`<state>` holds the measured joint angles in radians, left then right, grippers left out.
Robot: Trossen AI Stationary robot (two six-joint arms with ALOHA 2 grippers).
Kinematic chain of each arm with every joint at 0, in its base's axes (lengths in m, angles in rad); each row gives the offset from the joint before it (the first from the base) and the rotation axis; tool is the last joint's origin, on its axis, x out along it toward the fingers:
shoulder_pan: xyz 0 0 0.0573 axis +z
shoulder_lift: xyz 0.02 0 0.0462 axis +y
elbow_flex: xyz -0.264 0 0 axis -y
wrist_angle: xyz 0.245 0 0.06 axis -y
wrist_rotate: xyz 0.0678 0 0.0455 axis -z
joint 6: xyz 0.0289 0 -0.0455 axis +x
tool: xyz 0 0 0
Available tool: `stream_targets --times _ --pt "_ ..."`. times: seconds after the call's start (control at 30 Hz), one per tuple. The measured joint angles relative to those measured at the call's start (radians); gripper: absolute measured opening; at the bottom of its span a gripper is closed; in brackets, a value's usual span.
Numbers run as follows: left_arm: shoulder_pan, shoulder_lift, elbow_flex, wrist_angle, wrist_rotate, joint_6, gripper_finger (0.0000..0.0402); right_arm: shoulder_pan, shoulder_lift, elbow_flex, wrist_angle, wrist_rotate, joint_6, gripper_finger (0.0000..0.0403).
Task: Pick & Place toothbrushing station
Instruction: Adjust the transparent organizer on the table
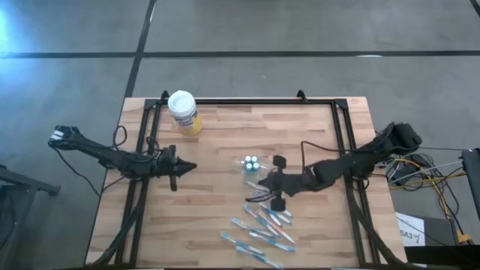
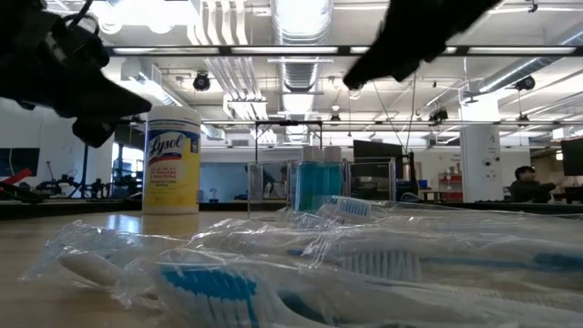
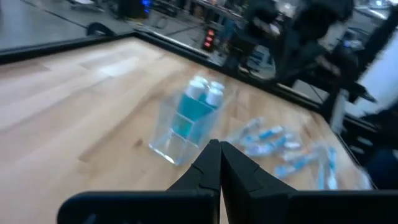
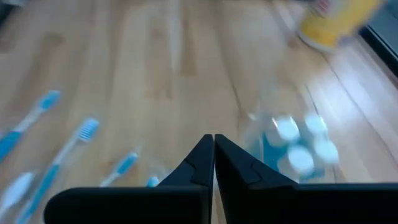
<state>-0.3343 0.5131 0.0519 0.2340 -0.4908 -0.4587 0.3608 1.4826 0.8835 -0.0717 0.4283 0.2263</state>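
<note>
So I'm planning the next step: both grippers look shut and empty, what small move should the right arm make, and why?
Probably reopen the right gripper and lower it onto one of the thin blue-and-white toothbrushes. Its fingers are closed on nothing, above bare wood between the toothbrushes and the clear pouch of white-capped tubes. The left gripper waits shut, farther away.

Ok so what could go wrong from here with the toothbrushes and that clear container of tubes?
1. The right pincer is shut and looks empty, beside the clear container of white-capped tubes; a careless sweep could tip it.
2. The toothbrushes lie overlapping in crinkly wrappers, so a grasp may catch several or slip.
3. The left pincer, shut, points toward the same area; the two arms could crowd each other.
</note>
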Motion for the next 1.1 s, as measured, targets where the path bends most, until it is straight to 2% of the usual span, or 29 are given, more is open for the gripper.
stream_targets --times 0.13,0.37,0.77,1.0,1.1 --pt "0.004 0.114 0.057 0.0 -0.027 -0.009 0.0002 0.027 0.006 -0.058 0.001 0.098 0.127 0.0008" --pt "0.041 0.322 0.134 -0.015 -0.061 -0.068 0.0001 0.049 0.007 -0.153 0.004 0.123 0.29 0.0008" --pt "0.102 0.684 0.317 0.001 -0.081 -0.108 0.0001 0.06 0.007 -0.193 0.005 0.113 0.33 0.0008" --pt "0.16 0.804 0.411 0.003 -0.113 -0.063 0.0004 0.053 0.007 -0.239 0.007 0.119 0.398 0.0008" --pt "0.199 0.847 0.427 0.005 -0.081 -0.064 0.0002 0.041 0.008 -0.254 0.014 0.121 0.412 0.0008"
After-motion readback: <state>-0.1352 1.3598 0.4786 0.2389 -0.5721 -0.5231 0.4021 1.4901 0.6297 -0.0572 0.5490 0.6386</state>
